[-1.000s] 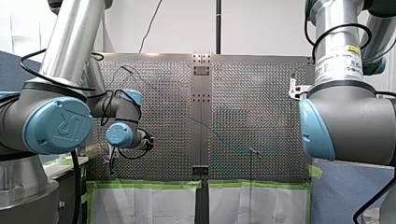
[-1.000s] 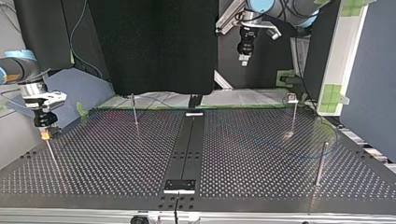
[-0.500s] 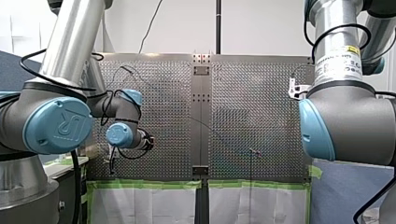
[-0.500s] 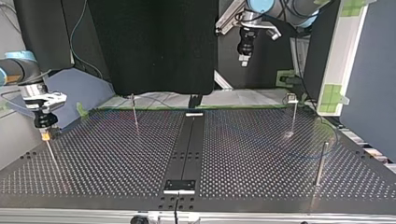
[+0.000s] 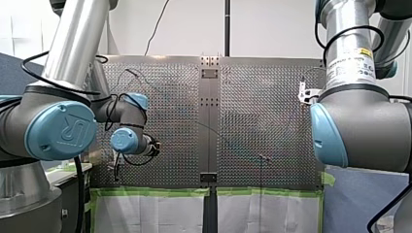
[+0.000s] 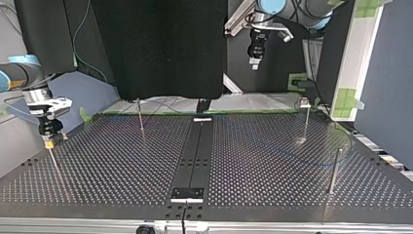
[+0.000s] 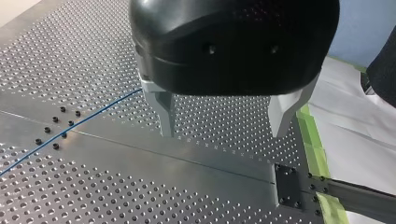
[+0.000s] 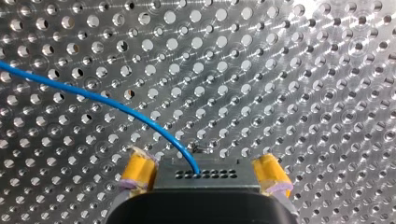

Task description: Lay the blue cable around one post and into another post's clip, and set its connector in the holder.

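Note:
In the right wrist view the thin blue cable curves over the perforated plate and ends in a dark connector block. That block sits between the yellow pads of my right gripper, which stand wide apart, open. In the top view my right gripper hovers at the tip of the thin post at the left. My left gripper hangs open and empty above the plate. The cable runs past it on one side. It is high at the back in the top view.
Three more thin posts stand on the plate: one at the back left, a clip-topped one at the back right and one at the front right. A dark centre strip runs down the table. Green tape edges the far side.
My right gripper's pads have spread apart from the connector, and the gripper has shifted slightly right in the top view. My left arm has not moved.

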You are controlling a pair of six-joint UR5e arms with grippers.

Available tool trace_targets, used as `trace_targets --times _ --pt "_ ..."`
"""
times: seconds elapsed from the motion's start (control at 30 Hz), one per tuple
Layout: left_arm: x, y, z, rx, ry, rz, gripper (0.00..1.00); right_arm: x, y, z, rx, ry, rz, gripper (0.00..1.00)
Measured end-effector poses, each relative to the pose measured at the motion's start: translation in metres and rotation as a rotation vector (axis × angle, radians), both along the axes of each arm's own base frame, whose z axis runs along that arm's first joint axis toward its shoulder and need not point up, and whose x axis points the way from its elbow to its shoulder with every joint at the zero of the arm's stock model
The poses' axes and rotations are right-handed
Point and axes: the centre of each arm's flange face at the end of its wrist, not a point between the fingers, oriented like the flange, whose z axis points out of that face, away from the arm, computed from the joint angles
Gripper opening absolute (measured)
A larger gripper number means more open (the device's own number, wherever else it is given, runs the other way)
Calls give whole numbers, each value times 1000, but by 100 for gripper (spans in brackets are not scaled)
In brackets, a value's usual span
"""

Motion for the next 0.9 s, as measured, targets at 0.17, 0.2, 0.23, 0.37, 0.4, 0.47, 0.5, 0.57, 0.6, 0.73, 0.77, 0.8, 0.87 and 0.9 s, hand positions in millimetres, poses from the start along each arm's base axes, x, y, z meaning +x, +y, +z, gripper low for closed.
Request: trace_targets --times 0.17,0.2,0.23,0.37,0.4,0.47,0.5,0.57,0.6,0.73,0.77,0.8,0.87,0.9 --pt "1 1 0 0 0 1 100 1 0 -1 1 2 -3 100" --pt "1 1 0 0 0 1 100 1 0 -1 2 2 -4 100" --pt "1 1 0 0 0 1 100 1 0 -1 2 2 -6 100" --pt "1 1 0 4 1 2 100 1 0 -1 3 1 -11 100" --pt "1 1 0 4 0 2 100 1 0 -1 2 0 -11 100" --pt "1 1 0 5 0 2 100 1 -1 -1 0 -1 -12 100" --pt "1 1 0 5 0 2 100 1 -1 -1 -1 -1 -13 100" --pt "1 1 0 5 1 1 100 1 -1 -1 -3 -1 -13 100" --pt "1 1 0 5 1 1 100 1 -1 -1 -4 -1 -14 100" --pt "1 1 0 5 1 1 100 1 -2 0 -7 -3 -21 100" --pt "1 1 0 6 1 1 100 1 -2 0 -8 -3 -24 100" --pt "1 1 0 6 1 1 100 1 -2 0 -9 -3 -27 100" --pt "1 1 0 6 1 1 100 1 -3 0 -11 -4 -30 100" --pt "1 1 0 6 1 1 100 1 -3 0 -12 -4 -31 100"
